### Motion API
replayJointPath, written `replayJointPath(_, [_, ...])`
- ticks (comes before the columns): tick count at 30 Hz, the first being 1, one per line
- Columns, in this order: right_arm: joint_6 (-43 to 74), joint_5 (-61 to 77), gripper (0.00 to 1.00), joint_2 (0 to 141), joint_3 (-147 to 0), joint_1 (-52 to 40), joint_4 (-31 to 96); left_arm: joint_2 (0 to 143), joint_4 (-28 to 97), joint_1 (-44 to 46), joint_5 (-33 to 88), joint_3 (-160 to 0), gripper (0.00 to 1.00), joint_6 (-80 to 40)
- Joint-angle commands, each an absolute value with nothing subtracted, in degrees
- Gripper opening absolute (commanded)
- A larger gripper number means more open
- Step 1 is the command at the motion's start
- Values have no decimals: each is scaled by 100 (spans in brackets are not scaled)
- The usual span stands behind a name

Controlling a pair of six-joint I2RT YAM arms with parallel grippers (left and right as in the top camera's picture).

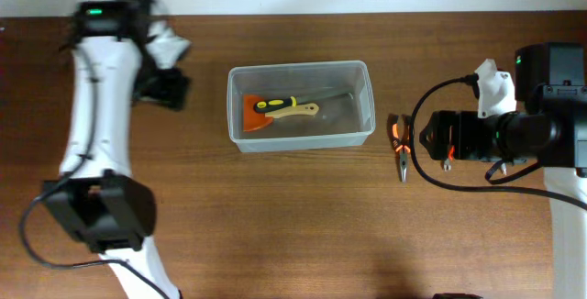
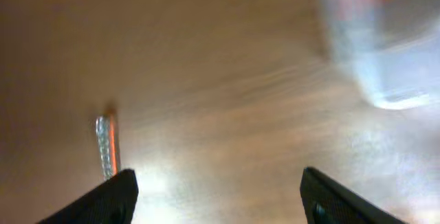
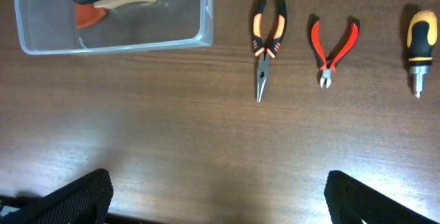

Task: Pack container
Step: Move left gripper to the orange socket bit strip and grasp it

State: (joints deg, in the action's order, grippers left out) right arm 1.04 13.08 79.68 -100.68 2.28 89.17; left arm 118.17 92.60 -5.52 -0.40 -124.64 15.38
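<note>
The clear container (image 1: 299, 66) stands mid-table. Inside lie a scraper (image 1: 260, 116) with an orange blade and a tan handle, and a yellow-black-handled screwdriver. My left gripper (image 1: 171, 86) hangs left of the container, over bare wood; its wrist view is blurred and shows the left gripper (image 2: 218, 176) open and empty. My right gripper (image 1: 429, 139) sits right of the container, above the orange-black pliers (image 1: 400, 143). In the right wrist view the right gripper (image 3: 216, 196) is wide open, empty, short of the pliers (image 3: 265, 45).
Red-handled cutters (image 3: 333, 45) and a stubby yellow-black screwdriver (image 3: 419, 42) lie in a row beside the pliers. A thin metal and orange item (image 2: 106, 145) lies by my left finger. The blurred container (image 2: 392, 80) fills the left wrist view's upper right.
</note>
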Motion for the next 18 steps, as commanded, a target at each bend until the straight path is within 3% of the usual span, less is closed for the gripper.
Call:
replayJointPath(1, [91,1280,99,7955,-10092,270,8936,11876,9351,-1271,25,-12206,78,690])
replayJointPath(7, [91,1280,99,7957,-10092,270,8871,11966,8888,-2206,25,-11358,85,1844])
replayJointPath(15, [91,1278,99,7957,-10092,270,8853,12339,8152,-2561,-132,-10433,82,3511])
replayJointPath(18, [91,1278,99,7957,-10092,270,8851,12470,7822,-2622,-421,-10259,79,3564])
